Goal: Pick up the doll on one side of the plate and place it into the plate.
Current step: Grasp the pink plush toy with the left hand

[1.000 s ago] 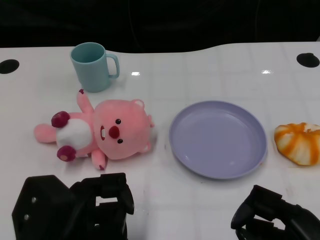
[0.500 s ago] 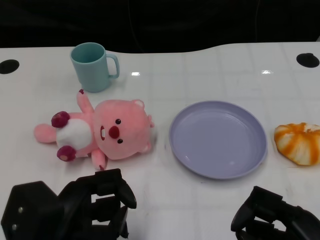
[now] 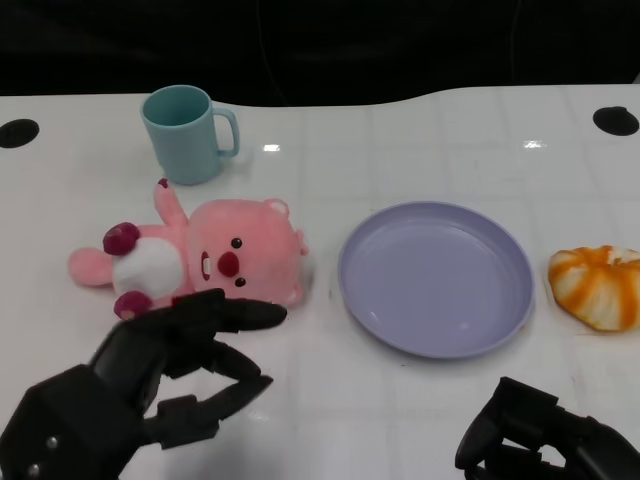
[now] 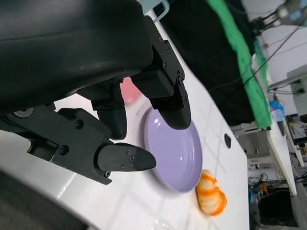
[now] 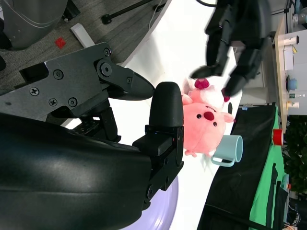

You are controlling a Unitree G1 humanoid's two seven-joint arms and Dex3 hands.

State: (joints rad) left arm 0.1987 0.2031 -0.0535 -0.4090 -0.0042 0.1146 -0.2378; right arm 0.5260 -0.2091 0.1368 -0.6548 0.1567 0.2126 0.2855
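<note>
Barely begun: doll [image 3: 200, 262] ungrasped on the worktop [image 3: 420, 150] beside the bare plate [image 3: 436, 277], left hand [image 3: 165, 375] spread wide just short of it, holding nothing.

No readable text, no labels, no brand marks, no numbers, no signs on any object in any view

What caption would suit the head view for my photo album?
Left hand, fingers spread, reaches toward the pink doll lying beside the empty purple plate.
</note>
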